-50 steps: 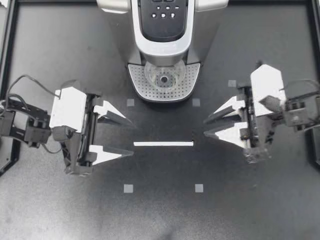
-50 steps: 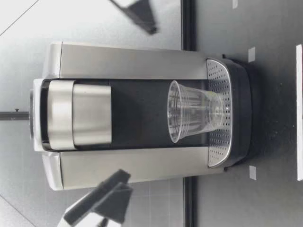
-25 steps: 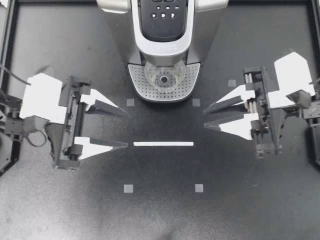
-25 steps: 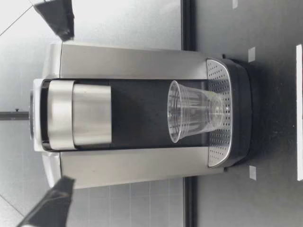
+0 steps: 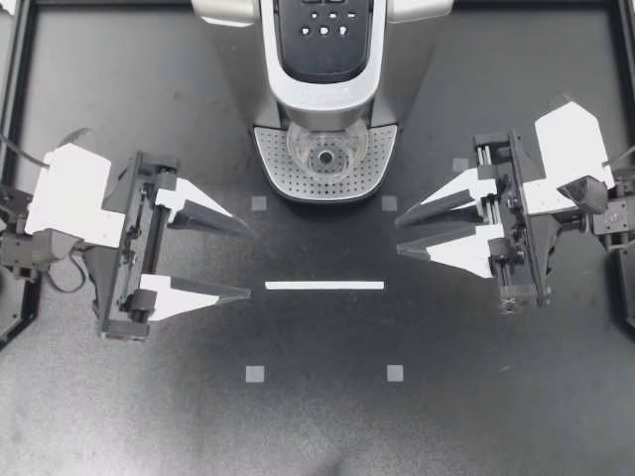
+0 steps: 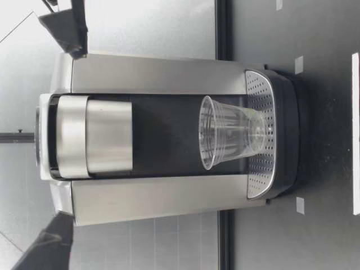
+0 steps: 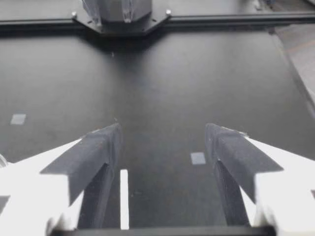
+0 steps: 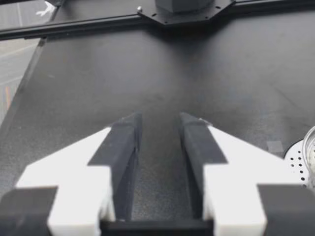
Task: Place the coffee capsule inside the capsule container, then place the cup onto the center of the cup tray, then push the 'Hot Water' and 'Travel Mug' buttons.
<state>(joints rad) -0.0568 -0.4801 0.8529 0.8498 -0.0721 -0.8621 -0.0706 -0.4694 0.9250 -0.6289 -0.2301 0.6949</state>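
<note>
Nearest in, a white tape strip lies flat on the black table, and on either side of it the two arms face each other. My left gripper has its fingers spread wide, while my right gripper is parted only by a narrow gap. Both are clear of the strip and well apart from one another. Beyond them, the clear plastic cup stands upright near the middle of the perforated silver cup tray, beneath the brew head of the silver-and-black coffee machine. The machine's dark button panel sits farthest back.
</note>
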